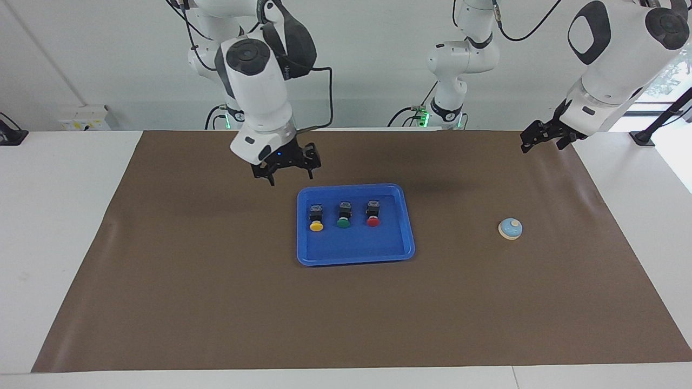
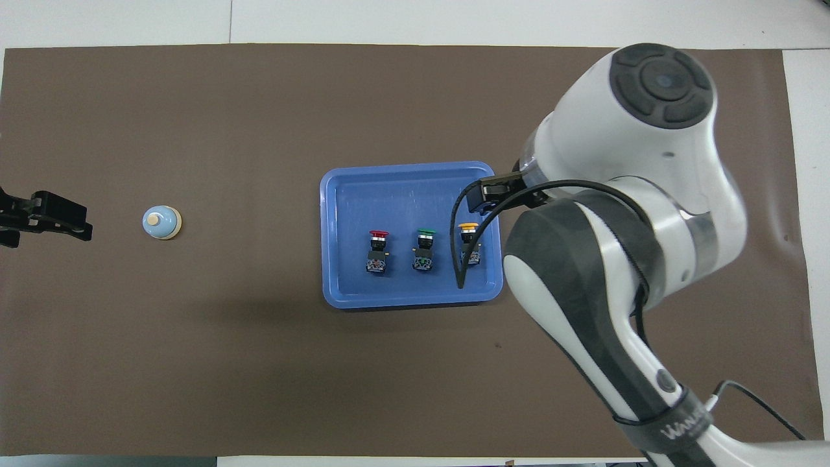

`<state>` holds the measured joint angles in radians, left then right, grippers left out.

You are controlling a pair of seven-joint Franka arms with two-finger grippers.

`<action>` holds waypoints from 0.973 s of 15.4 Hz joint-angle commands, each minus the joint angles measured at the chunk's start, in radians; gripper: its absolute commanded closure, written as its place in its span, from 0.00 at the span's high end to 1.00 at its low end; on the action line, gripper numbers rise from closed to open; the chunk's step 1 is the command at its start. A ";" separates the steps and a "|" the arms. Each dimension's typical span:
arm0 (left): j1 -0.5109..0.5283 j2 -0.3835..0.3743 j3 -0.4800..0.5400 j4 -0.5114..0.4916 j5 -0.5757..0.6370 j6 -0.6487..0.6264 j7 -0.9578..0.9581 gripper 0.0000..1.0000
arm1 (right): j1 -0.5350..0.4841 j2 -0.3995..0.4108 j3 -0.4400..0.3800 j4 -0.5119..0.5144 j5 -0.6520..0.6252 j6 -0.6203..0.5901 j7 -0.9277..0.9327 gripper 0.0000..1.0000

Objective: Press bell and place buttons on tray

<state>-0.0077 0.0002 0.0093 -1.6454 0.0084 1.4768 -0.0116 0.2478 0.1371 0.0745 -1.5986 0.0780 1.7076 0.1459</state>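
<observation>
Facing view: all 3 buttons lie in a row inside the blue tray, caps pointing away from the robots: the yellow button toward the right arm's end, the green button in the middle and the red button toward the left arm's end. None touches another, and each sits well inside the rim, in the half of the tray nearer the robots. By the look of it, the placing part of the job is done.

The right hand hangs in the air over bare brown mat, near the tray's corner at the right arm's end. Its fingers stand wide apart and there is nothing between them. In the overhead view the same arm's big white wrist covers much of that side, but the 3 buttons show plainly in the tray.

The bell sits alone on the mat, well apart from the tray, toward the left arm's end of the tabletop. The left hand waits up in the air over the mat's edge by the left arm's base, fingers spread and empty, not over the bell.

Whether the bell has been rung I cannot tell from how things lie; nothing on it shows either way. If it has, the task looks finished; if not, 1 press is all that is left, and the left hand is the closer one for it.
</observation>
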 commanded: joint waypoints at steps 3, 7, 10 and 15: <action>0.002 -0.020 0.000 -0.017 0.007 0.008 -0.007 1.00 | -0.136 -0.164 0.014 -0.145 -0.039 -0.006 -0.143 1.00; 0.000 -0.020 0.000 -0.017 0.008 0.008 -0.007 1.00 | -0.192 -0.212 0.014 -0.178 -0.087 -0.055 -0.181 1.00; 0.000 -0.020 0.000 -0.017 0.008 0.008 -0.007 1.00 | -0.243 -0.205 0.014 -0.166 -0.086 -0.042 -0.181 1.00; 0.000 -0.020 0.000 -0.017 0.007 0.008 -0.007 1.00 | -0.298 -0.203 0.014 -0.162 -0.086 -0.052 -0.172 1.00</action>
<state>-0.0077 0.0002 0.0092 -1.6454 0.0084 1.4768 -0.0116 -0.0238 -0.0575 0.0737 -1.7487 0.0020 1.6525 -0.0147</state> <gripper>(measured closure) 0.000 0.000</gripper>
